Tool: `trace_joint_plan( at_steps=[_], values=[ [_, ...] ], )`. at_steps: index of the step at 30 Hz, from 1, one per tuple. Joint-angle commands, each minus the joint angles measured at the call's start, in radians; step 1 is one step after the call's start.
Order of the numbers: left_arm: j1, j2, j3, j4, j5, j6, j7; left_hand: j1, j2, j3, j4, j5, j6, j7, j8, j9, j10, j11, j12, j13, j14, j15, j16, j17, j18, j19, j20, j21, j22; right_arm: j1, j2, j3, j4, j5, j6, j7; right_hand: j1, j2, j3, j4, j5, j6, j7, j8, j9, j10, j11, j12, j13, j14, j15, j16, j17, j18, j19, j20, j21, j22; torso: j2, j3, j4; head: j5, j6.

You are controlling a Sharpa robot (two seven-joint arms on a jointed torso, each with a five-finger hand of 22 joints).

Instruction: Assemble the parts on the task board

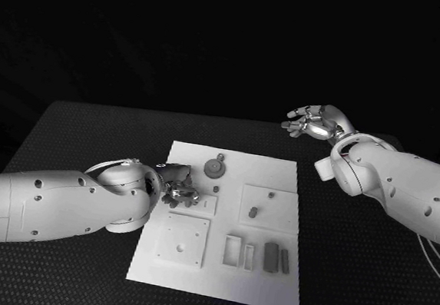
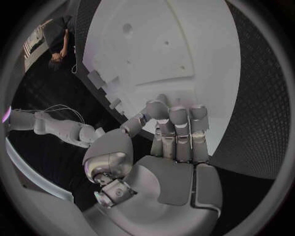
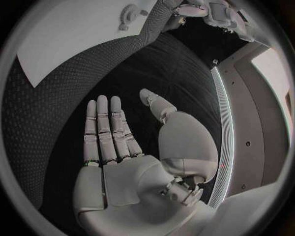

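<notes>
The white task board (image 1: 218,277) lies in the middle of the black table. A round grey part (image 1: 214,169) sits near its far edge, and two small pegs (image 1: 271,195) stand on a raised square plate (image 1: 279,208). Several upright grey parts (image 1: 270,257) stand near the front. My left hand (image 1: 178,190) hovers at the board's left edge, fingers curled in, with nothing visible in it. In the left wrist view those fingers (image 2: 178,125) bend down over the board (image 2: 184,49). My right hand (image 1: 314,122) is raised beyond the board's far right corner, its fingers (image 3: 104,128) straight, holding nothing.
A square plate with a hole (image 1: 183,240) lies at the board's front left, beside a rectangular frame (image 1: 232,250). Bare black table (image 1: 87,140) surrounds the board. The right wrist view shows the board's corner (image 3: 73,34) and the round part (image 3: 129,11) far off.
</notes>
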Motion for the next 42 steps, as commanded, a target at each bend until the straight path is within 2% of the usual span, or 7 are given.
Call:
trace_joint_plan(
  at_steps=[1, 23, 42],
  values=[
    [-0.001, 0.001, 0.000, 0.004, -0.007, 0.022, 0.005, 0.027, 0.017, 0.009, 0.000, 0.004, 0.046, -0.042, 0.002, 0.001, -0.028, -0.024, 0.004, -0.002, 0.001, -0.007, 0.007, -0.002, 0.000, 0.005, -0.112, 0.003, 0.017, 0.000, 0.000, 0.000, 0.001, 0.000, 0.013, 0.009, -0.011, -0.001, -0.006, 0.001, 0.006, 0.016, 0.019, 0.005, -0.002, -0.117, 0.077, 0.006, -0.001, -0.002, 0.005, -0.004, 0.001, -0.011, -0.001, 0.002, -0.004, 0.001, 0.000, -0.0001, 0.0003, 0.000, -0.001],
    [-0.001, 0.002, 0.000, -0.003, -0.006, 0.047, -0.002, 0.033, 0.013, 0.008, 0.003, -0.005, 0.044, -0.041, 0.001, 0.002, -0.029, -0.023, 0.005, -0.005, -0.001, -0.007, 0.007, -0.006, -0.001, 0.005, -0.112, 0.003, 0.017, 0.000, 0.001, 0.000, 0.002, 0.002, 0.013, 0.009, -0.011, -0.001, -0.007, 0.001, 0.006, 0.015, 0.019, 0.005, -0.002, -0.117, 0.077, 0.006, -0.003, -0.002, 0.005, -0.005, 0.002, -0.011, -0.001, 0.002, -0.006, 0.003, 0.000, 0.0000, 0.0002, 0.002, -0.003],
    [-0.002, 0.000, 0.000, 0.005, -0.012, -0.015, 0.014, 0.036, 0.014, 0.006, 0.008, -0.008, 0.043, -0.041, 0.000, 0.003, -0.029, -0.024, 0.005, -0.007, 0.001, -0.008, 0.008, -0.008, -0.001, 0.007, -0.112, 0.004, 0.017, 0.000, 0.002, 0.000, 0.001, 0.002, 0.012, 0.010, -0.012, -0.001, -0.007, 0.001, 0.007, 0.015, 0.019, 0.005, -0.003, -0.118, 0.077, 0.007, -0.005, -0.002, 0.005, -0.006, 0.003, -0.011, -0.001, 0.002, -0.007, 0.004, 0.000, -0.0002, -0.0001, 0.001, 0.001]
  ],
)
